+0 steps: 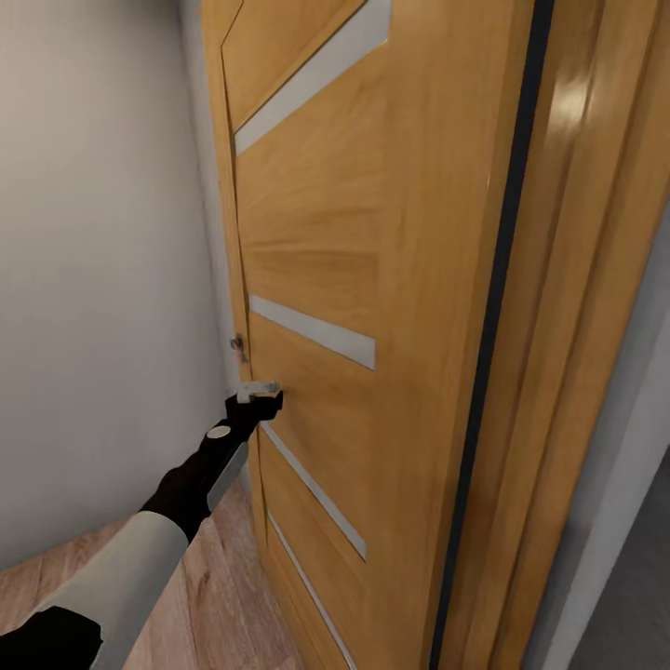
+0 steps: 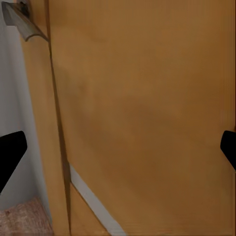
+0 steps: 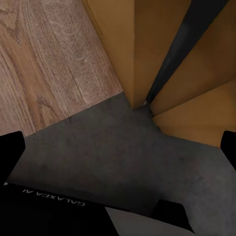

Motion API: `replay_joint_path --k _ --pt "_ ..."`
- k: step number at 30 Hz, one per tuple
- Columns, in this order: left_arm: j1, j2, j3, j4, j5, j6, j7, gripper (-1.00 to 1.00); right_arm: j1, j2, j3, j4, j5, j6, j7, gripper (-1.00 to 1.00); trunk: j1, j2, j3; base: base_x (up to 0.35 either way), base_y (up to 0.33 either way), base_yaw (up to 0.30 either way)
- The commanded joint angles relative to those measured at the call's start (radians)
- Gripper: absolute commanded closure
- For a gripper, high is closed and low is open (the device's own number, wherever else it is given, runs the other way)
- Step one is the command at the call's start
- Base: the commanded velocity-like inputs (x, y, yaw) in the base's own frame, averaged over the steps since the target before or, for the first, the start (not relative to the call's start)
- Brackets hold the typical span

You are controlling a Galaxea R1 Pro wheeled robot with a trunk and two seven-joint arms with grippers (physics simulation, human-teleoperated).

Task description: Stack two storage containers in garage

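One hand against wooden door

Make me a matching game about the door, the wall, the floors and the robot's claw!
Things:
1. wooden door
2. wall
3. plank floor
4. left claw

Descriptions:
A. plain and pale, to the left of the door
B. light wood, meeting dark grey floor at the doorway
C. up against the door's face, just below the handle
D. honey-coloured with slanted pale strips

Pairs: 1-D, 2-A, 3-B, 4-C
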Motion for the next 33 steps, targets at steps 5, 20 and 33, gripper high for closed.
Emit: replay_joint_path --k 5,20,33 --pt "0.027 0.004 -0.004 0.026 0.026 -0.001 0.004 -1.0 -0.007 -0.006 -0.002 0.009 0.011 -0.022 0.002 -1.0 0.0 -0.001 -0.001 0.0 0.0 0.0" --pt "0.054 0.078 0.0 0.058 0.032 0.002 0.006 -1.0 -0.007 -0.019 0.045 0.021 -0.001 -0.047 0.003 -1.0 0.0 -0.001 -0.001 0.0 0.0 0.0" --pt "0.055 0.124 0.001 0.438 0.03 -0.1 0.005 -1.0 -0.007 -0.044 -0.023 -0.014 0.021 -0.048 0.003 -1.0 0.0 -0.001 -0.001 0.0 0.0 0.0"
